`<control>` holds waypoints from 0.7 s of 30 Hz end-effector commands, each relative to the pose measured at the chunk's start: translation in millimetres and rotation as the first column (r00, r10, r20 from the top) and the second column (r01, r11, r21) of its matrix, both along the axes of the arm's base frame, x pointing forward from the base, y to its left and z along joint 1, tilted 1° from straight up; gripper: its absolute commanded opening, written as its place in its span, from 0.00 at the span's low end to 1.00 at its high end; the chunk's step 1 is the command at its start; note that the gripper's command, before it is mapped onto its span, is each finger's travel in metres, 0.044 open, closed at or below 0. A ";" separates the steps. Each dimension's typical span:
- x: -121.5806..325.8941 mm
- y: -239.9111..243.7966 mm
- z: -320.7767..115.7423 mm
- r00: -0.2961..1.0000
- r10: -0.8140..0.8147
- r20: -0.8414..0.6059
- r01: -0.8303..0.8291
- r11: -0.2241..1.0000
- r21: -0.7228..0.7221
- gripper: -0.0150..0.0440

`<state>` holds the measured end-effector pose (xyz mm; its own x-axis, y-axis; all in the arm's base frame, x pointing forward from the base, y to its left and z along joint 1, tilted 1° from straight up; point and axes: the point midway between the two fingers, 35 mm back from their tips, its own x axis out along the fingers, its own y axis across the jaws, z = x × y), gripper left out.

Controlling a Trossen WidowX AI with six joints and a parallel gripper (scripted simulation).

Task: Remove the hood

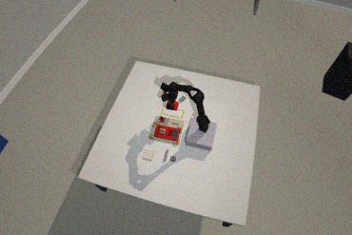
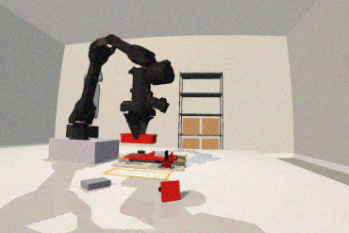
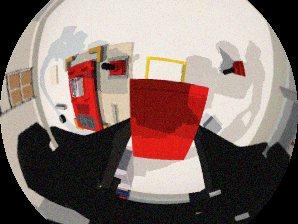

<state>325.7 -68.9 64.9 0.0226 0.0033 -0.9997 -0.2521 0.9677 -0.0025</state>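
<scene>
The hood, a red box-like panel (image 1: 175, 106) (image 2: 150, 139) (image 3: 165, 117), is held in the air between the fingers of my gripper (image 2: 137, 136) (image 3: 164, 124), which is shut on it. The marked area is a yellow outline (image 1: 171, 116) (image 2: 136, 176) (image 3: 166, 60) on the table. In the wrist view the hood hides the outline's near part. The toy car (image 1: 166, 133) (image 2: 141, 157) (image 3: 88, 92), red on a beige and grey base, stands beside the outline. The hood is above table and car height, not touching either.
A grey block (image 1: 183, 99) (image 2: 95, 183) (image 3: 212, 122) and a separate red part (image 2: 171, 191) (image 3: 239, 68) lie beyond the outline. A pale block (image 1: 148, 154), a grey bar (image 1: 166, 155) and a small dark round part (image 1: 173, 159) lie on the car's other side.
</scene>
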 end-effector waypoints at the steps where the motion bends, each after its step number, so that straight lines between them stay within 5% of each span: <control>1: 0.0 -0.8 -3.8 1.000 0.003 -0.002 -0.003 1.000 -0.003 0.25; 21: 1.4 -1.0 -19.3 1.000 0.003 -0.002 -0.003 1.000 -0.003 0.25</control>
<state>327.6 -69.5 49.1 0.0239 0.0030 -0.9997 -0.2521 0.9677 -0.0031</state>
